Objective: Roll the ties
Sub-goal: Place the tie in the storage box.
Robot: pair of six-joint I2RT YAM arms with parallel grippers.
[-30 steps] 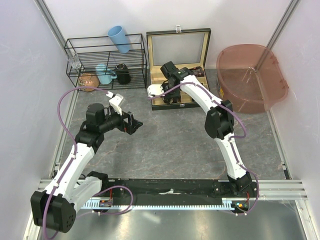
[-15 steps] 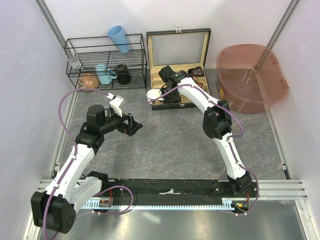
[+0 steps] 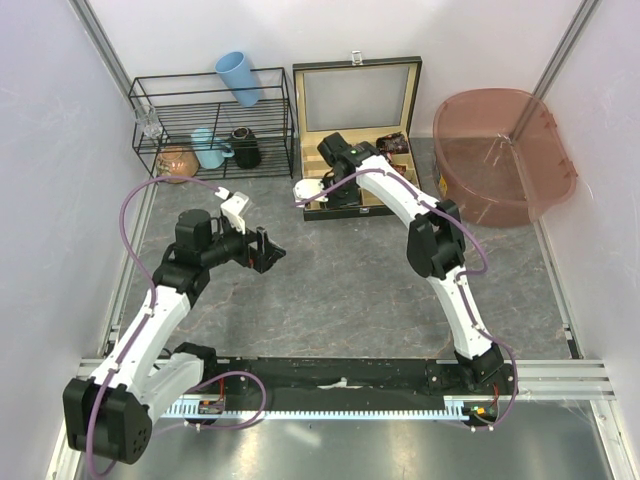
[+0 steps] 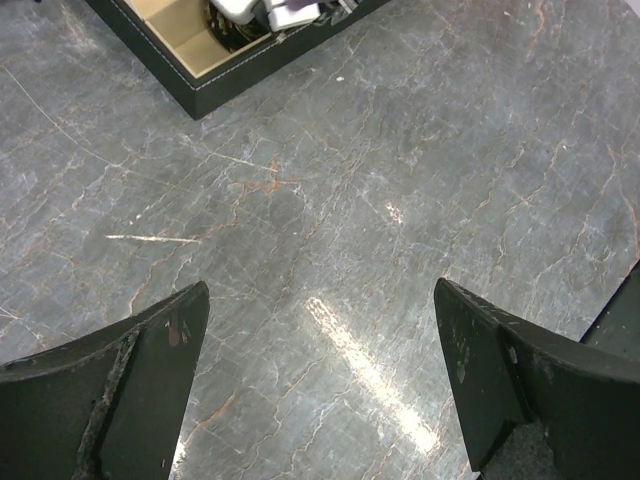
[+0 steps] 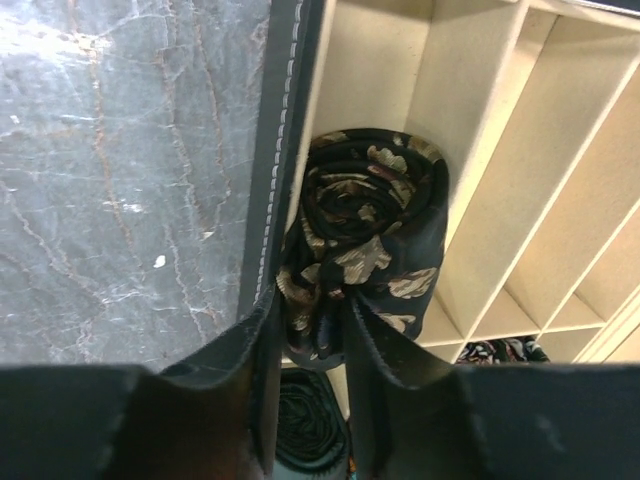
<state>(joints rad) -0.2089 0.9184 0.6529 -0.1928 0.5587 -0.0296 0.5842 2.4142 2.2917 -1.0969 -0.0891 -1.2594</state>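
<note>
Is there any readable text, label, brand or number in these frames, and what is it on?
None can be read in any view.
The box, the tie, the blue cup and the tub show no lettering.

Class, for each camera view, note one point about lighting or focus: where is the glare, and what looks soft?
Left wrist view: a bright glare streak lies on the grey tabletop between the left gripper's dark fingers. Right wrist view: the rolled tie is sharp, the right gripper in front dark and blurred. Top external view: even light, faint shadows.
</note>
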